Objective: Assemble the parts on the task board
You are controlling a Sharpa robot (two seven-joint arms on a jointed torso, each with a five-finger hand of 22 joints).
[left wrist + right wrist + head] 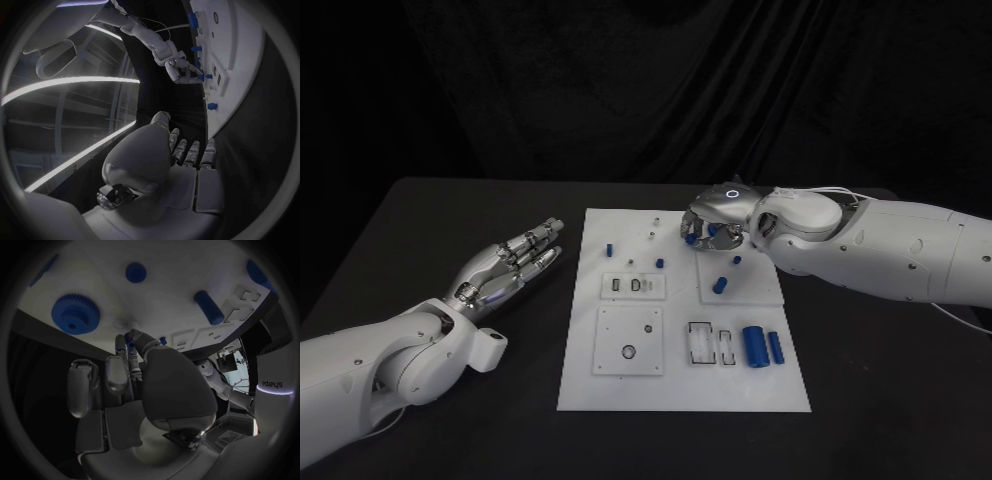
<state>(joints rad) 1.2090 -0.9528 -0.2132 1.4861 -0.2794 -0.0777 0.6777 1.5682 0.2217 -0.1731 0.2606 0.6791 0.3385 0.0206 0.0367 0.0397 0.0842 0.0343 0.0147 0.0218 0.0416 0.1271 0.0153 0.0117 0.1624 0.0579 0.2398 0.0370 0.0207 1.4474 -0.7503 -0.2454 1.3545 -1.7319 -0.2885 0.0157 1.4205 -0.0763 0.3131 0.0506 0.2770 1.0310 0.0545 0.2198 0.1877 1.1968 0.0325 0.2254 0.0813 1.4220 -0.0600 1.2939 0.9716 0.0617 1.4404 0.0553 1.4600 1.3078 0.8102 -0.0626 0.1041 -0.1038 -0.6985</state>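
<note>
- The right robot hand (715, 228) was hovering over the far right part of the task board (678, 392), fingers curled down. In the right wrist view it looked like it had a small blue part (129, 340) pinched at its fingertips (134, 336), so I'd say it was clamped on that piece, though the pinch was tiny and hard to read.
- Right around that hand on the board sat a blue gear (76, 314), a round blue peg (135, 272) and a loose blue cylinder (208, 306), all close to the fingers but not touching them.
- The left robot hand (516, 262) hovered off the board's left edge above the desk (444, 210), fingers stretched out and apart, holding nothing, well apart from any part.
- Progress guess: early to middle. A few small blue pegs (609, 246) stood on the far half, but two larger blue cylinders (762, 346) were lying loose at the near right, beside an open slot plate (708, 343).
- The near left square plate (629, 340) looked unfilled too, so plenty was left to do.
</note>
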